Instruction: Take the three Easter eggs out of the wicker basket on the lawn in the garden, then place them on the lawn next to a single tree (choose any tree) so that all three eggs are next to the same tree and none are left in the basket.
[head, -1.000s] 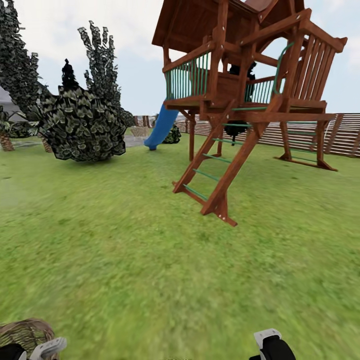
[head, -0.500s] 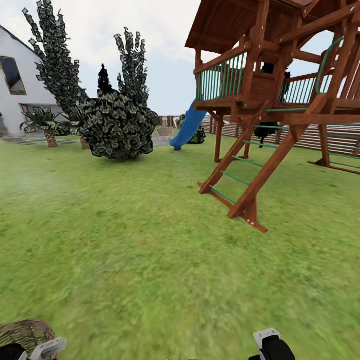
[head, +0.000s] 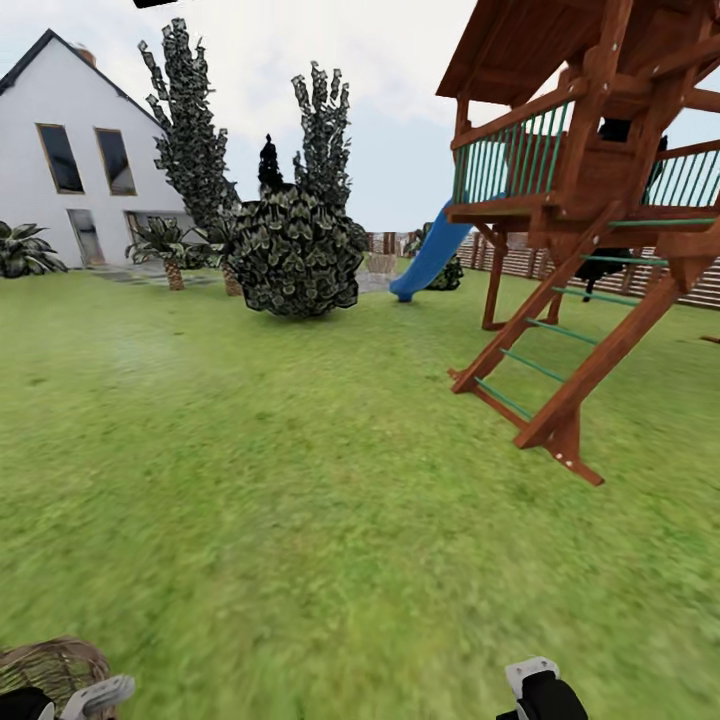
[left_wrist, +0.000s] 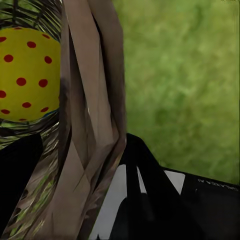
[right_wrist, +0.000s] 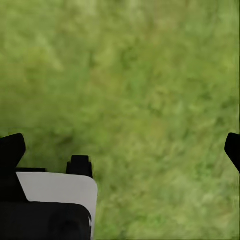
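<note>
Head view: the wide green patchy lawn (head: 300, 480) lies open from 6 o'clock up to the middle ground. It is bounded at 2 o'clock by the brown wooden play tower with green rungs (head: 590, 230) and its blue slide (head: 428, 262), at 12 o'clock by a round dark-leaved bush (head: 296, 250) with slim dark cypresses (head: 190, 150) behind it, and at 10 o'clock by the white gabled house (head: 70, 180). A brown slatted wooden fence (head: 520, 255) runs behind the tower. Against the picture of 1.0 s ago the whole scene has slid rightward: the house has come fully into sight and the tower has shifted toward the right edge, so the camera has turned left while the things kept their places. The small round brown woven-twig basket (head: 50, 665) sits at 7 o'clock, at the left gripper (head: 95, 697), as before. Left wrist view: the left jaws are clamped on the basket's flat brownish handle strip (left_wrist: 95, 100), and a yellow egg with red dots (left_wrist: 27, 75) lies inside the basket, just beside that strip. The right gripper (head: 535, 685) at 5 o'clock hangs over bare grass; right wrist view: jaws wide apart, nothing between them (right_wrist: 120, 145).
</note>
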